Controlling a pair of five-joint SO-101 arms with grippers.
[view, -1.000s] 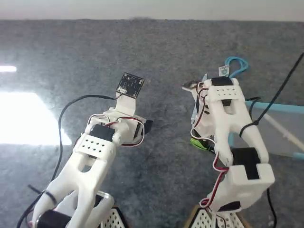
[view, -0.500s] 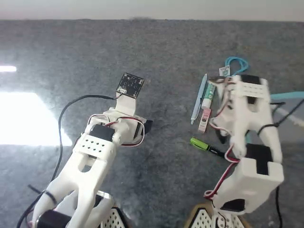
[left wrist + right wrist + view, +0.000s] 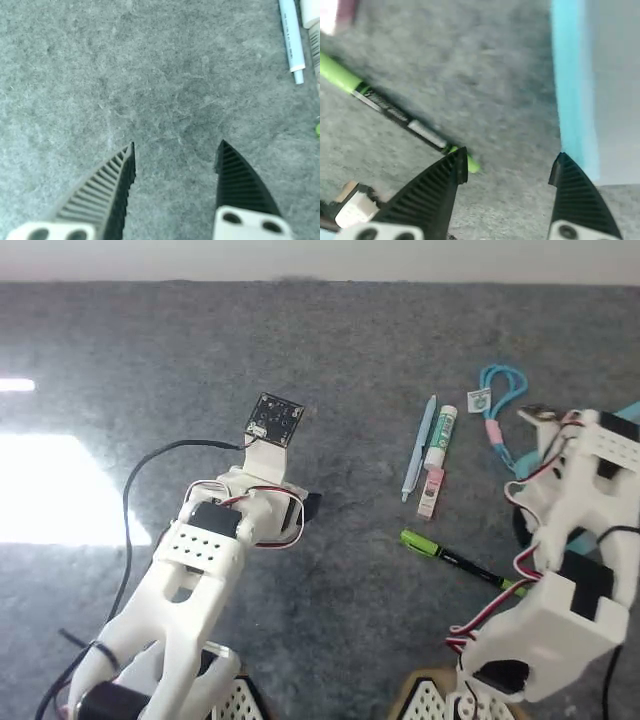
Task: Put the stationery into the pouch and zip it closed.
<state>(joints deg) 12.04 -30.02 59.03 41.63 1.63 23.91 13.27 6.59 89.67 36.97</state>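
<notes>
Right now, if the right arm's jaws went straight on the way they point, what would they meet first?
Probably bare grey mat, between the green pen and the blue-edged pouch, though depth is unclear.

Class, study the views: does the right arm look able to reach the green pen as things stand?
Probably yes. The right gripper is open over the table, the green pen ends beside one fingertip, and nothing lies on it.

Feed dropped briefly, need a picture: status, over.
Left gripper open, empty, over table. Right gripper open, empty, between green pen and pouch edge. Blue pen, glue stick, eraser on table, outside pouch. Nothing blocking.
</notes>
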